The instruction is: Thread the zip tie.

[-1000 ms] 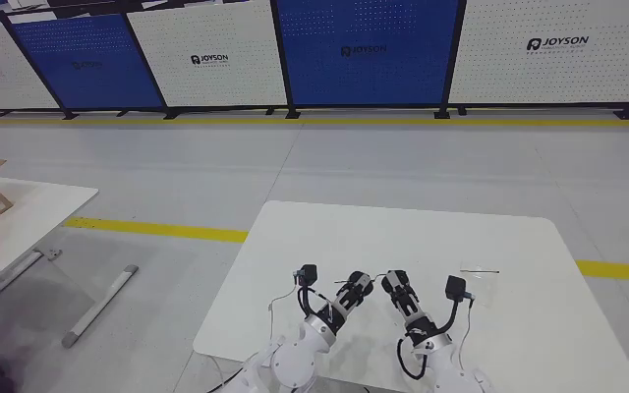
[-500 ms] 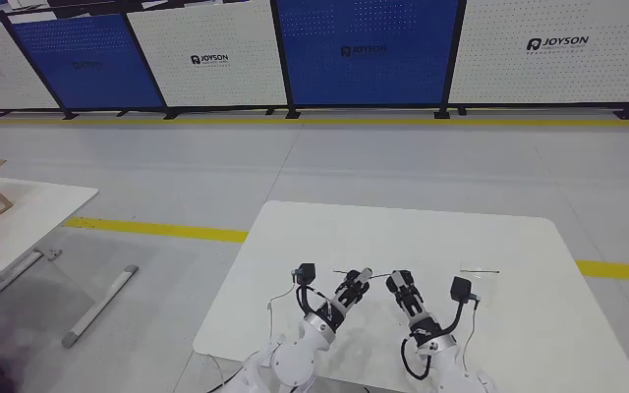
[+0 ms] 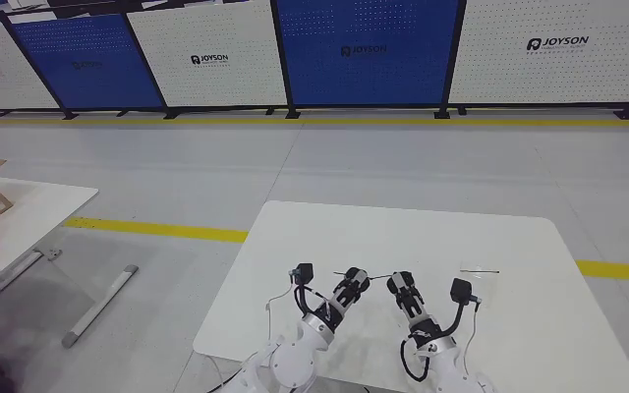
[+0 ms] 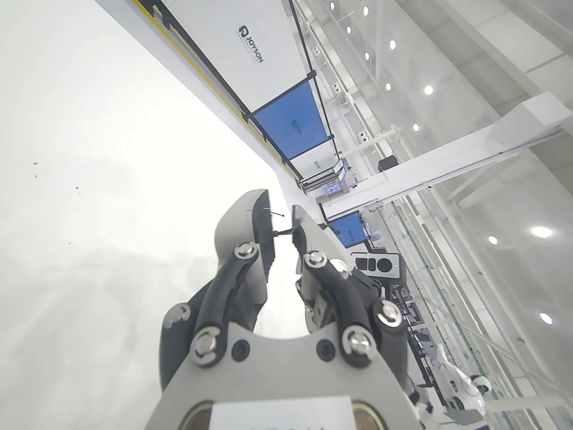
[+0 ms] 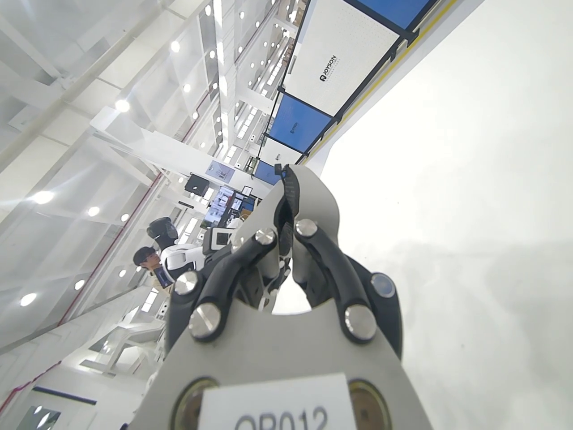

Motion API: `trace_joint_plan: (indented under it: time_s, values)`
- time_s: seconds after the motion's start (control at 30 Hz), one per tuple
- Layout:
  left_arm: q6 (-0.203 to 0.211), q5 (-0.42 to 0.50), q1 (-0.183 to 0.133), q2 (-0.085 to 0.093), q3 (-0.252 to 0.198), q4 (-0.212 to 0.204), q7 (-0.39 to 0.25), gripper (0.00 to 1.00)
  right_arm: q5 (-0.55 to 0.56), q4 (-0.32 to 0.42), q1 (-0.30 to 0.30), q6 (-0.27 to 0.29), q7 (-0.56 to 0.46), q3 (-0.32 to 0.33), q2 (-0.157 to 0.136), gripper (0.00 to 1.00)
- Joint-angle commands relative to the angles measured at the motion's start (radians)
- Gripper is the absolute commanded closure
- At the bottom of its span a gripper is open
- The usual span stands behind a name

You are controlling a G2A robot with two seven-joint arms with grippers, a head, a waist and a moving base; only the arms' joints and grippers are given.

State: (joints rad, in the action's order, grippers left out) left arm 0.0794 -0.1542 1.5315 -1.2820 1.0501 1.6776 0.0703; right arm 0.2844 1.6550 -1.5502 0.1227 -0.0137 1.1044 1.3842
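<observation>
A thin black zip tie (image 3: pixel 378 277) runs between my two grippers just above the white table (image 3: pixel 393 231), near its middle. My left gripper (image 3: pixel 358 279) holds one part of it. In the left wrist view a short black piece of the zip tie (image 4: pixel 281 231) bridges the narrow gap between the pads of the left gripper (image 4: pixel 280 208). My right gripper (image 3: pixel 398 283) sits close beside it. In the right wrist view the right gripper (image 5: pixel 288 172) is pressed shut, and a small black bit of the zip tie (image 5: pixel 279 167) sticks out at its tip.
A second black zip tie (image 3: pixel 480 271) lies flat on the table to the right of both arms. Another white table (image 3: pixel 39 211) stands off to the left across the floor. Blue and white partition panels (image 3: pixel 364 49) line the far side.
The two grippers have drawn slightly apart, the right one shifting right and nearer. The zip tie now shows as a line between them.
</observation>
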Motion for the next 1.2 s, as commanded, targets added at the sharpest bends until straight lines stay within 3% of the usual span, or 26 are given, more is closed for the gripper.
trace_joint_plan:
  time_s: [0.0, 0.83, 0.87, 0.9, 1.0, 1.17]
  values:
    - [0.000, -0.001, -0.001, 0.000, 0.000, -0.001, -0.001, 1.00, -0.001, -0.001, 0.000, 0.001, 0.000, 0.000, 0.000, 1.00]
    - [0.014, 0.003, -0.001, -0.002, -0.006, -0.003, -0.026, 1.00, -0.001, -0.018, 0.015, -0.004, -0.015, -0.017, 0.004, 1.00]
    - [0.012, 0.003, -0.001, -0.002, -0.006, -0.004, -0.027, 0.78, 0.000, -0.018, 0.015, -0.004, -0.014, -0.017, 0.004, 1.00]
    - [0.010, 0.002, -0.002, -0.002, -0.006, -0.005, -0.027, 0.65, 0.002, -0.017, 0.015, -0.005, -0.013, -0.017, 0.004, 1.00]
    - [0.009, 0.001, -0.002, -0.002, -0.004, -0.007, -0.025, 0.58, 0.010, -0.014, 0.012, -0.011, -0.007, -0.015, 0.004, 1.00]
    - [0.012, -0.007, 0.003, -0.002, 0.000, -0.004, -0.011, 0.61, 0.019, -0.012, 0.007, -0.021, -0.001, -0.008, 0.003, 1.00]
